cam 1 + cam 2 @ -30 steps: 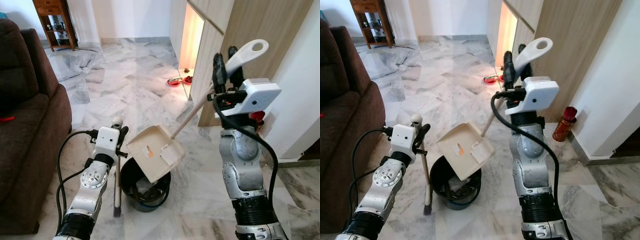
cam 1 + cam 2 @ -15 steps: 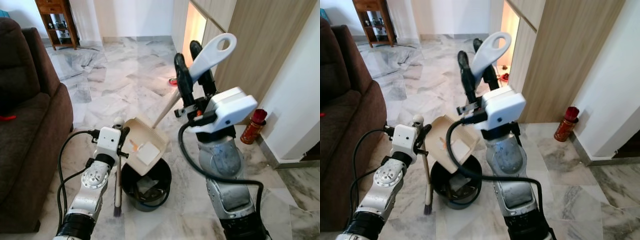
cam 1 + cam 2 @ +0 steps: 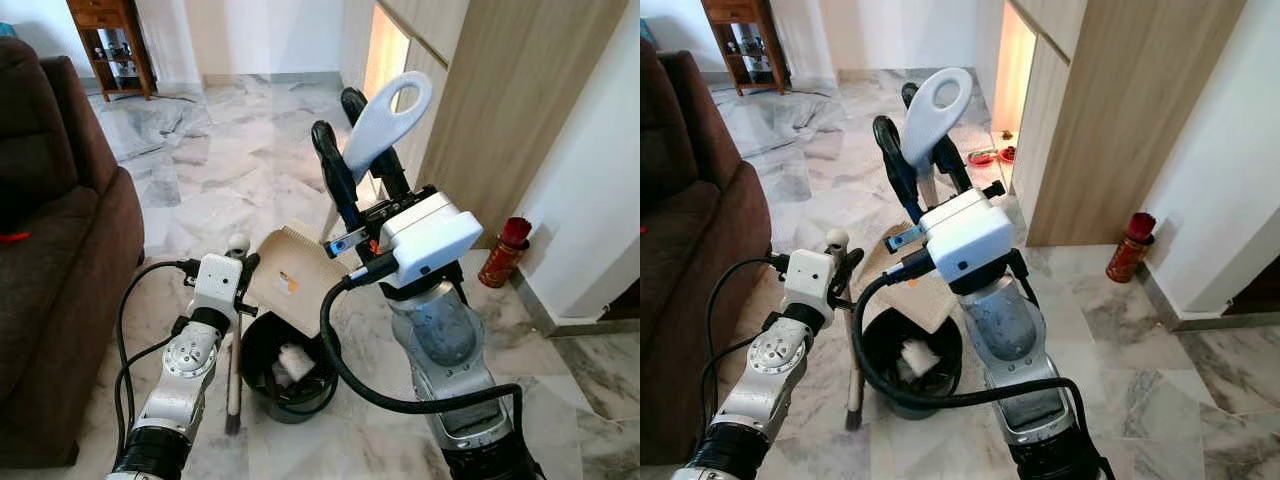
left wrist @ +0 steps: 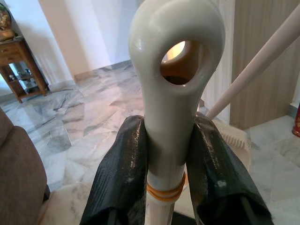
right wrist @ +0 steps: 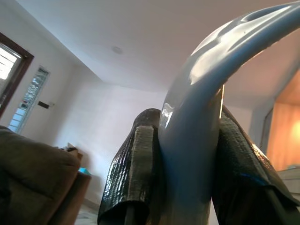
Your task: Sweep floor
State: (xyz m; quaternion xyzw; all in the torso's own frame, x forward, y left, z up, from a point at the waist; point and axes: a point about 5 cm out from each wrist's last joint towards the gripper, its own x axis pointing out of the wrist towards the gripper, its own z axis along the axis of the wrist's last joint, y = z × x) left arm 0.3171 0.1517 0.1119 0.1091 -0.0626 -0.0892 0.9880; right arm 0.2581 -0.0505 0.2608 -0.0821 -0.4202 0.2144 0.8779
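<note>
The right gripper clenched the dustpan handle, pan tilted over the black bin; the left gripper grasped the broom upright beside the bin

Right claw grips dustpan over bin.

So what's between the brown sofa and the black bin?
The robot's left arm, with the left gripper holding the broom upright, stands between the sofa and the bin, in both eye views. Marble floor lies underneath.
</note>
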